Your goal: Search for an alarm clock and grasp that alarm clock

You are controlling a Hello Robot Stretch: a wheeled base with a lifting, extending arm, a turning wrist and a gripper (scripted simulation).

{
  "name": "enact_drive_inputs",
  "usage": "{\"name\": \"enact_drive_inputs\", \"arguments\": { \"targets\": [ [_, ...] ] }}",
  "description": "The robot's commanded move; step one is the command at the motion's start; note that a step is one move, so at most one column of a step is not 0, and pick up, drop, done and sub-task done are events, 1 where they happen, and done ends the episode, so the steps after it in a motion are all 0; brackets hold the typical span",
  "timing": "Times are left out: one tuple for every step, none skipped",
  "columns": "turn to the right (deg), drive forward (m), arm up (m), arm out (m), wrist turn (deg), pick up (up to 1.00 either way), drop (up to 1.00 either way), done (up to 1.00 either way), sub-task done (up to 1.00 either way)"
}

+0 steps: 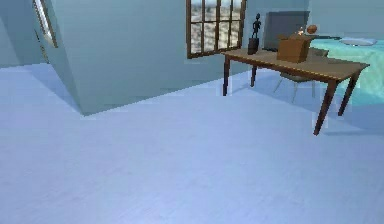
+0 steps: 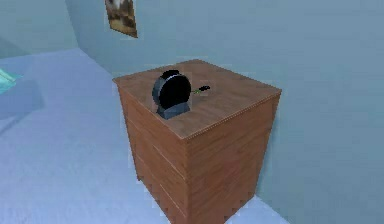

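Can't tell what state the gripper is in here. The alarm clock, round and black on a grey base, stands upright on top of the wooden cabinet, toward its left side. A small dark thing lies on the same top, just right of the clock. A framed picture hangs on the wall behind the cabinet, up and to the left.

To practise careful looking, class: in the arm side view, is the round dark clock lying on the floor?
No, the clock stands on top of the wooden cabinet.
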Motion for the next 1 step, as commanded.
{"name": "enact_drive_inputs", "arguments": {
  "targets": [
    [0.0, 0.00, 0.50, 0.00, 0.0, 0.00, 0.00, 0.00, 0.00]
  ]
}}
